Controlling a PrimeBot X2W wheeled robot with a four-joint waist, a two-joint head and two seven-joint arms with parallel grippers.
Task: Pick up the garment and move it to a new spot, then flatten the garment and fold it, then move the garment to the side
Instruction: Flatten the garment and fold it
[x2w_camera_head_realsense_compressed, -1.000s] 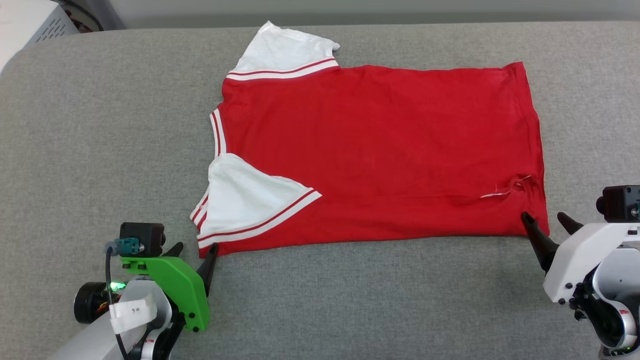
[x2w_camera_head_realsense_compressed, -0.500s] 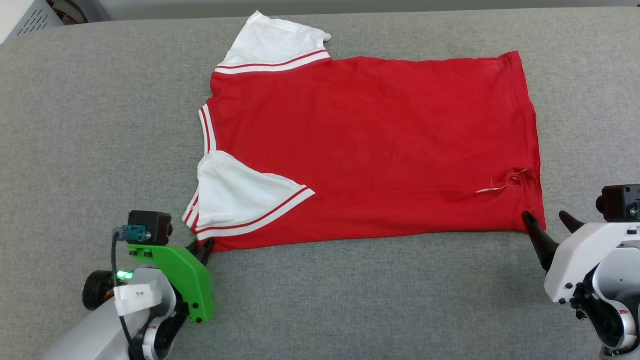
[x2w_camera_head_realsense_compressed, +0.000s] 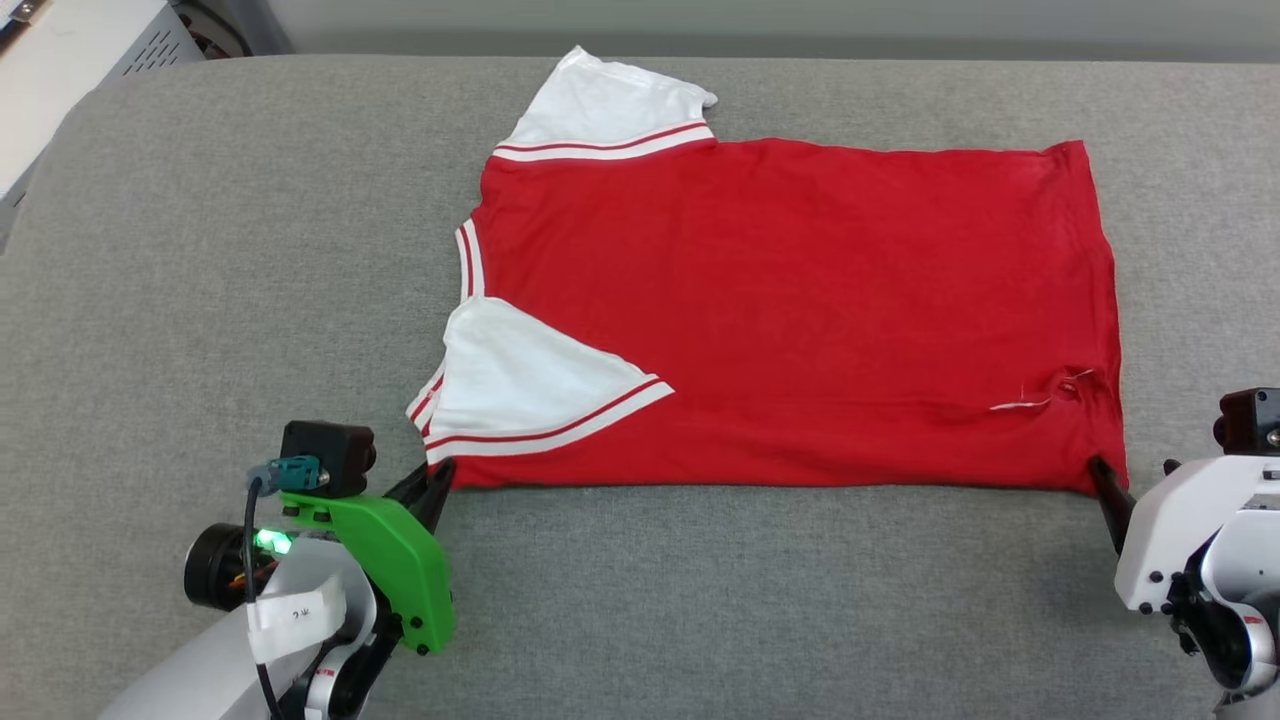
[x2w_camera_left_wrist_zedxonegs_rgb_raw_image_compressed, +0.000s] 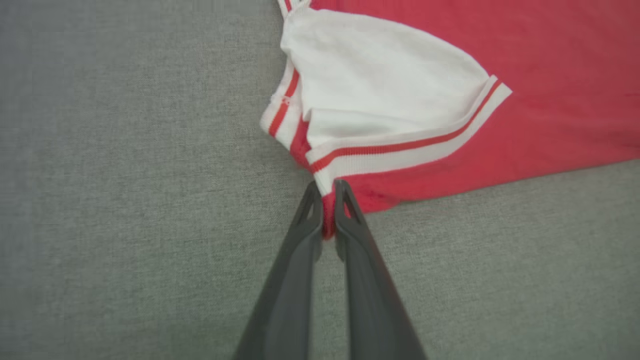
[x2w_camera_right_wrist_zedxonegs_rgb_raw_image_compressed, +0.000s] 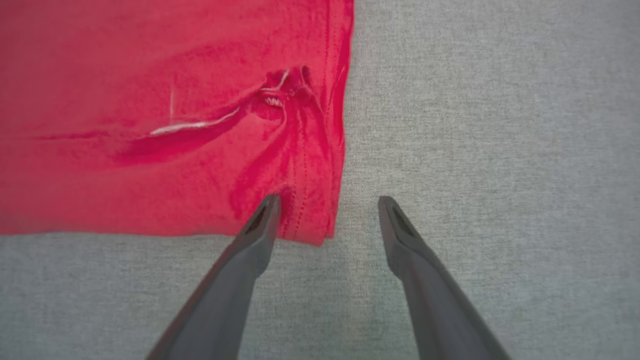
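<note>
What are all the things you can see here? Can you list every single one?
garment: one, red with white striped-trim sleeves, spread flat mid-table.
loose thread: one, white, at a pucker near the garment's hem.
table: one, grey fabric top, under the garment.
cabinet: one, white, past the table's far left corner.
left gripper: one, dark fingers, shut on the garment's near sleeve-side corner.
green bracket: one, on the left wrist.
right gripper: one, dark fingers, open astride the near hem corner.
</note>
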